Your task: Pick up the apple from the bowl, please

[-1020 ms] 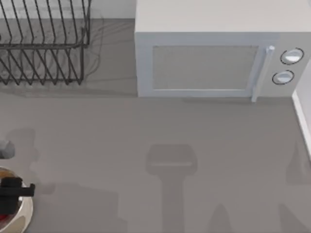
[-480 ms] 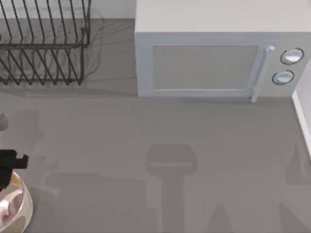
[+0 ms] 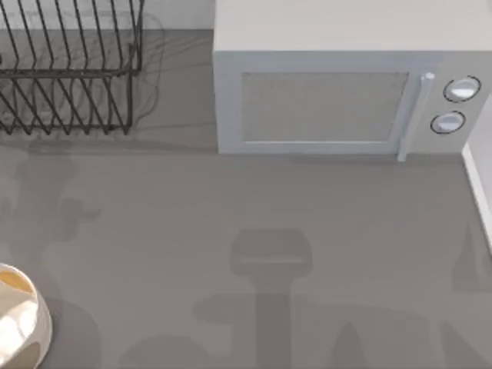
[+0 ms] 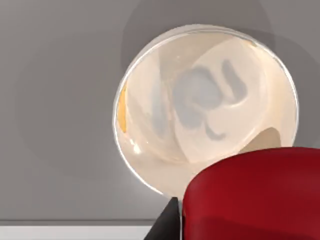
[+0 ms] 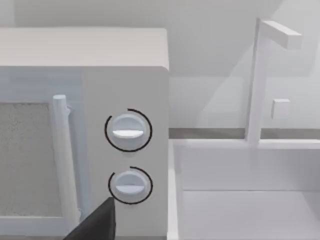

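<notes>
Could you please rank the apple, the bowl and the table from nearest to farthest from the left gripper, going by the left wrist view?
1. apple: clamped in the left gripper, held above the bowl.
2. bowl: below the apple, empty.
3. table: beneath the bowl, farthest.
The right gripper is parked facing the microwave.

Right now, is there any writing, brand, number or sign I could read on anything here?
None can be read.
Microwave: no brand or writing; its two dials carry only a plain arc, no numbers.
Bowl: no label.
Apple: no sticker.
Rack: bare wire.
</notes>
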Robot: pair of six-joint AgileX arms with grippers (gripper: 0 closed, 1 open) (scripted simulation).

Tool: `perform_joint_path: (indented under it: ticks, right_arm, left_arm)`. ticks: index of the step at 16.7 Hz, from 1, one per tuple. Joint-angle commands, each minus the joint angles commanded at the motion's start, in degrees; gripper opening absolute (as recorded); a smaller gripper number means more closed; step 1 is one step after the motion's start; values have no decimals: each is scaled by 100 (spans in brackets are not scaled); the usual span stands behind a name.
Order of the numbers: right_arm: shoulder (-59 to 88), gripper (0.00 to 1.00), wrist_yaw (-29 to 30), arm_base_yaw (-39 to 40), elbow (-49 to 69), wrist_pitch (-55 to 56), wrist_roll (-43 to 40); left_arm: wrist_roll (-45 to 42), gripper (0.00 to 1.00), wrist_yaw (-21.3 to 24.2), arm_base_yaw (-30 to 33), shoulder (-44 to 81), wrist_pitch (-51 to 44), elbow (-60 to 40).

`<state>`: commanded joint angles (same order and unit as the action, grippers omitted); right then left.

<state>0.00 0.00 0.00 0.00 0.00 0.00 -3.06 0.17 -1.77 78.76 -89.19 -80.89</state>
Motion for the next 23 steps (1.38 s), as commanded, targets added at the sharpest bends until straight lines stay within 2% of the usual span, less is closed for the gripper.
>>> perform_joint_path:
  ticks: [4, 10, 12, 15, 20, 23]
  right_arm:
    - [0, 100, 0, 0, 0, 0, 0]
    - [0, 100, 0, 0, 0, 0, 0]
    - [0, 100, 0, 0, 0, 0, 0]
    - [0, 100, 0, 0, 0, 0, 0]
    - [0, 100, 0, 0, 0, 0, 0]
    - [0, 100, 0, 0, 0, 0, 0]
  left_arm:
    - [26, 0, -2, 23, -158, -902, -898]
    - [31, 0, -6, 16, -151, -974, -977]
    - [231, 0, -6, 215, 46, -892, -1040]
    - [977, 0, -8, 965, 659, -573, -1193]
    - [2919, 0, -11, 2929, 1944, 284, -1413]
    - [3726, 0, -12, 3738, 2525, 767, -1465]
